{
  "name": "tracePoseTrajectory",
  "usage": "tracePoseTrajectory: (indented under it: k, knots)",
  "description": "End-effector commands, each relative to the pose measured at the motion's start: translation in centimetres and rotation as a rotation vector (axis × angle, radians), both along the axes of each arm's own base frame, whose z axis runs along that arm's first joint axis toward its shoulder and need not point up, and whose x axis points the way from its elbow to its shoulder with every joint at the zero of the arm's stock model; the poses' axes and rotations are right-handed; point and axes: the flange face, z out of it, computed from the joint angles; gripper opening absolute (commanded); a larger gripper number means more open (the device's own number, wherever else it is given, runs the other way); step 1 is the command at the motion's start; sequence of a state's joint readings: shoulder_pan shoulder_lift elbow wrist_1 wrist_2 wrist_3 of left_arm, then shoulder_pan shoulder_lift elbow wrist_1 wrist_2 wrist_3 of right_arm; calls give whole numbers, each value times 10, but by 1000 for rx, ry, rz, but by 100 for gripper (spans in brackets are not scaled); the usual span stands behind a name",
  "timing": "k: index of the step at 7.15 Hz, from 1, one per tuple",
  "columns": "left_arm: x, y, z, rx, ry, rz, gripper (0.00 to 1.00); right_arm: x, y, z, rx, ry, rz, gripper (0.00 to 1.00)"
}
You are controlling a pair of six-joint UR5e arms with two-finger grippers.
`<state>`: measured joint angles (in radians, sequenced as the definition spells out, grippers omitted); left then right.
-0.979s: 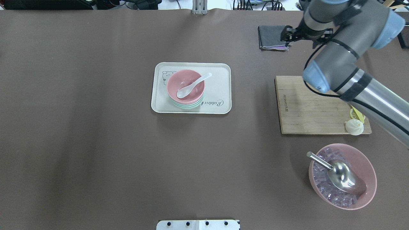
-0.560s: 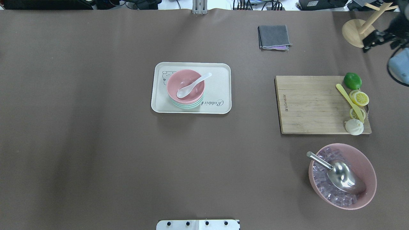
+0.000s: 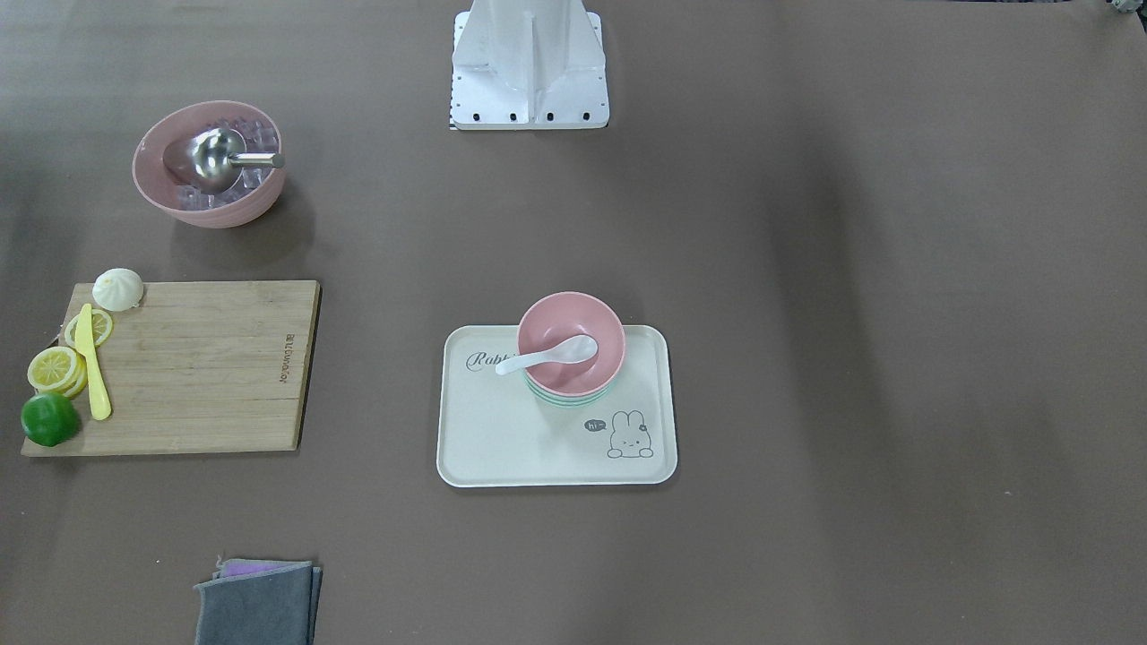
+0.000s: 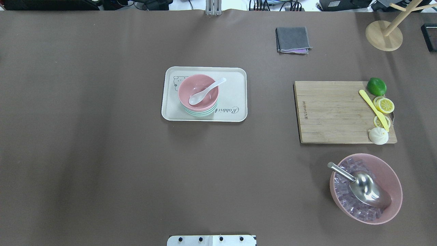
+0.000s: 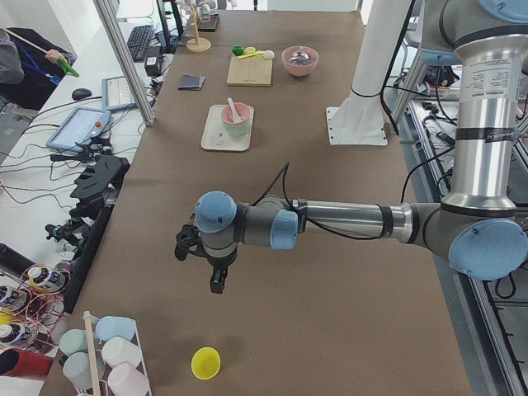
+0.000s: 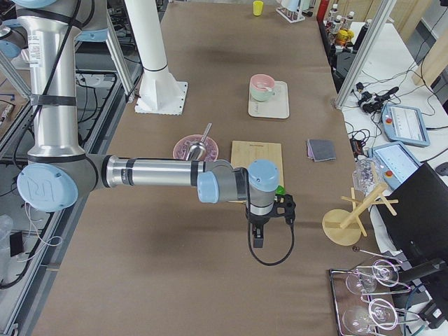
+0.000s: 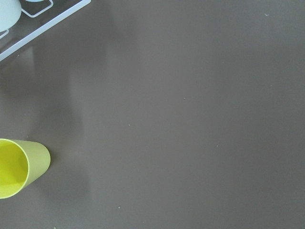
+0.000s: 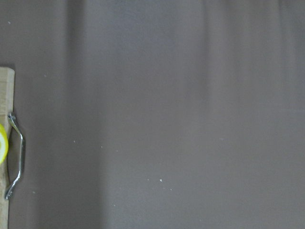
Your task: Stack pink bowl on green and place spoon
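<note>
The pink bowl (image 4: pixel 191 85) (image 3: pixel 573 318) sits nested on top of the green bowls (image 4: pixel 199 113) (image 3: pixel 564 400) on a cream tray (image 4: pixel 232 89) (image 3: pixel 502 439). The white spoon (image 4: pixel 205 92) (image 3: pixel 551 356) lies in the pink bowl, with its handle over the rim. Both arms are far from the tray. My left gripper (image 5: pixel 216 283) hangs over bare table at the left end, and my right gripper (image 6: pixel 257 241) hangs past the cutting board at the right end. Each shows only in a side view, so I cannot tell whether it is open or shut.
A wooden cutting board (image 4: pixel 327 112) holds a lime (image 4: pixel 376 86), lemon slices and a yellow knife (image 4: pixel 372 106). A large pink bowl (image 4: pixel 392 184) has ice and a metal scoop. A grey cloth (image 4: pixel 293 39) and a wooden stand (image 4: pixel 384 34) are at the back. A yellow cup (image 7: pixel 19 167) stands below my left wrist.
My right arm has swung out of the overhead view to the right, uncovering the lime, knife, lemon slices and wooden stand. The bowls and spoon have not moved.
</note>
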<state>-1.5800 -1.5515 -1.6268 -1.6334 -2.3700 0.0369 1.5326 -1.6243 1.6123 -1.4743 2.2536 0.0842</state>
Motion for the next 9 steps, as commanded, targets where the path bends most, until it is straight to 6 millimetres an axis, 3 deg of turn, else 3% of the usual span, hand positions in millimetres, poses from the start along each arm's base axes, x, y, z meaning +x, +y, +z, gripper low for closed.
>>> tracePoseTrajectory:
  k: [1, 6, 7, 9]
  knots:
    - [0, 0, 1, -7, 0, -4, 98, 1, 20, 17, -55, -41, 10, 100]
    - [0, -5, -4, 4, -13, -6, 98, -2, 26, 16, -58, -87, 4, 100]
    - [0, 2, 11, -23, -4, -1, 98, -4, 27, 17, -61, -99, -1, 100]
    - [1, -2, 9, -12, -3, 1, 98, -5, 32, 16, -55, -123, -4, 100]
